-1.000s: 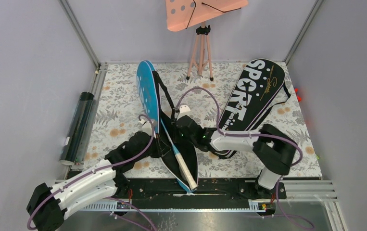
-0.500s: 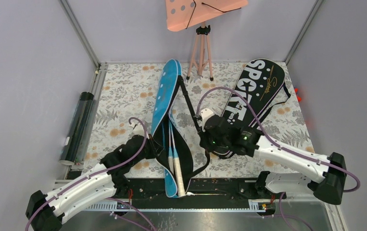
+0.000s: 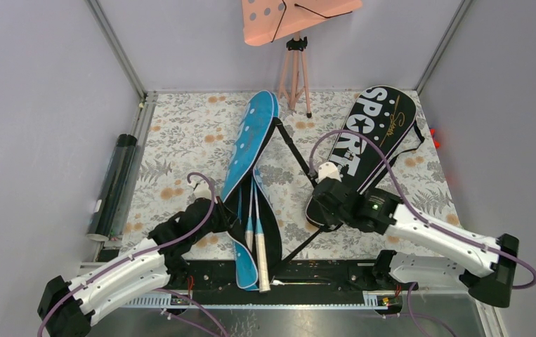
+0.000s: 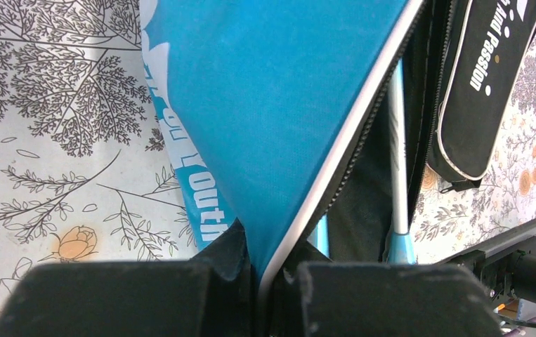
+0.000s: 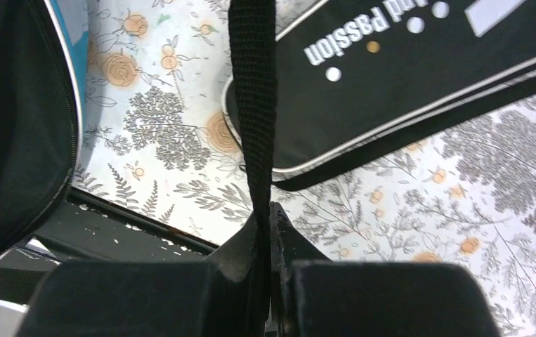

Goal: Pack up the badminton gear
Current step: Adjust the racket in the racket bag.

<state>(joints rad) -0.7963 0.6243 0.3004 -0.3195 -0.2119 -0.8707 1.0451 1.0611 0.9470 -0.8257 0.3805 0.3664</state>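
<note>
The blue bag (image 3: 252, 144) lies unzipped down the middle of the table, and my left gripper (image 3: 230, 215) is shut on its white-piped flap edge (image 4: 335, 161). Two racket handles (image 3: 258, 246) lie in its open near half, and a light-blue shaft (image 4: 397, 133) shows inside in the left wrist view. The bag's black strap (image 3: 294, 156) runs to my right gripper (image 3: 319, 219), which is shut on the strap (image 5: 253, 105). Beside that gripper lies the black SPORT bag (image 3: 371, 137). A black tube (image 3: 114, 184) rests by the left wall.
A pink perforated board on a tripod (image 3: 293, 67) stands at the back centre. Metal rails (image 3: 321, 270) run along the near table edge, where both arm bases sit. Grey walls close in the left, right and back sides.
The blue bag's far end has swung to the right. My right gripper has moved right and toward the near edge, drawing the strap with it. The left gripper has kept its hold.
</note>
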